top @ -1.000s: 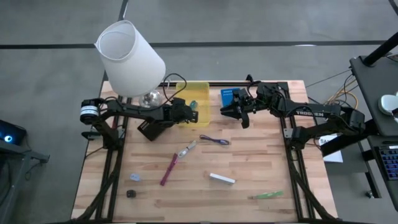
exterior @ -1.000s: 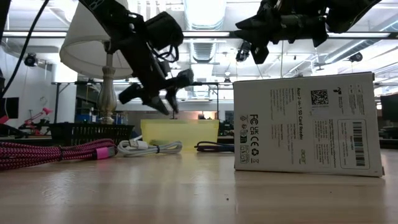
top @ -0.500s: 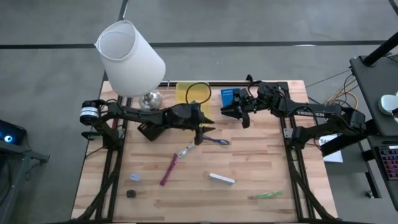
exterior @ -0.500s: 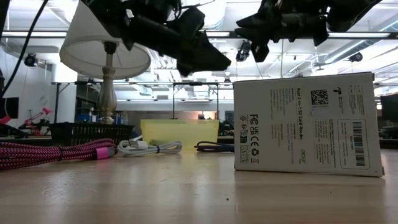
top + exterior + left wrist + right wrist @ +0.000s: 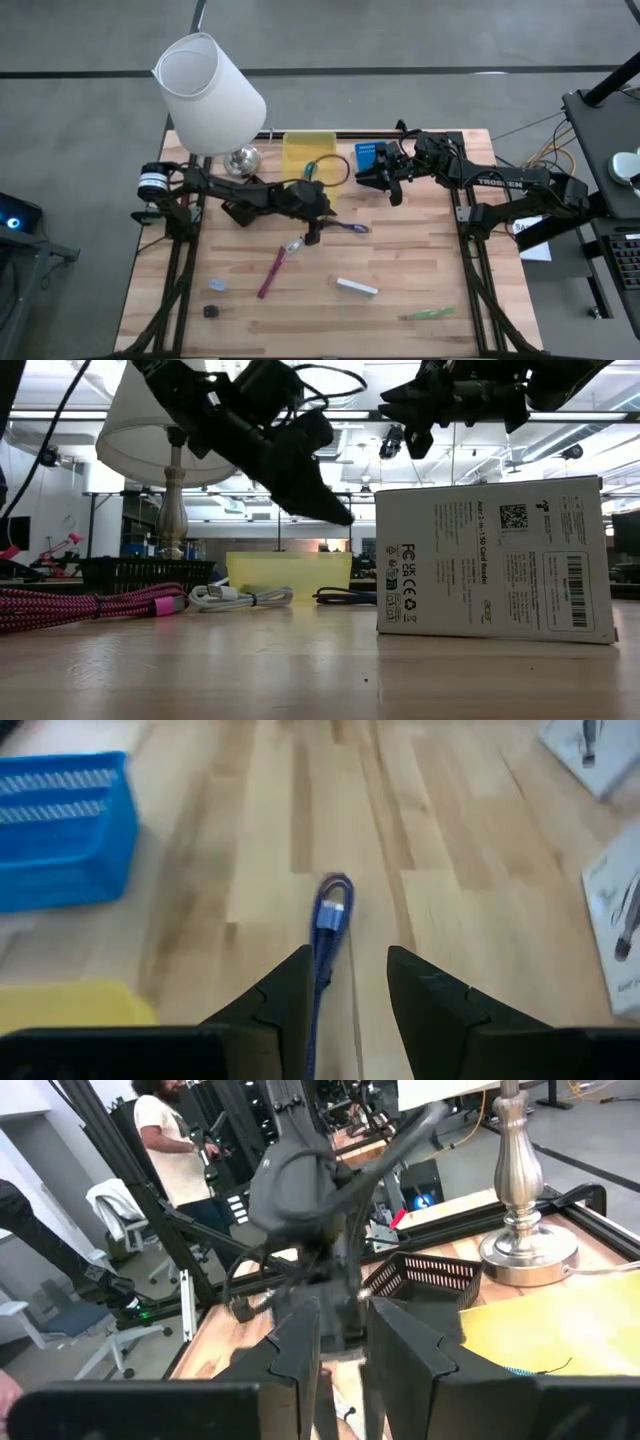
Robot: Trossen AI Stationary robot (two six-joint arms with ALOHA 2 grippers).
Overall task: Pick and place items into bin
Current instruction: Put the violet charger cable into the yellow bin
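The left tool (image 5: 314, 232) is held over the middle of the bench (image 5: 420, 270), just at 6 o'clock of the yellow bin (image 5: 296, 152). In the left wrist view its two fingers (image 5: 283, 995) are seen spread apart, empty, with the purple cable (image 5: 330, 915) lying on the wood in the gap ahead of them. In the high view the same purple cable (image 5: 346, 227) lies just at 3 o'clock of the tool, apparently untouched.

The step in hand is judged to be the approach for a pick: nothing is gripped, and the tool is lined up along the cable. For the next move, a descent to the bench would be called for, with the fingers kept either side of the thin cable before closing. A flat, slim thing like this may slip from a shallow grip.

The bin stands at the bench's 12 o'clock edge and already holds something teal. Several items are left on the bench: a maroon cable (image 5: 272, 272), a white bar (image 5: 357, 288), a green strip (image 5: 431, 313).

The right tool (image 5: 374, 178) waits in the air beside the blue box (image 5: 364, 156), at 3 o'clock of the bin, its fingers slightly parted and empty.
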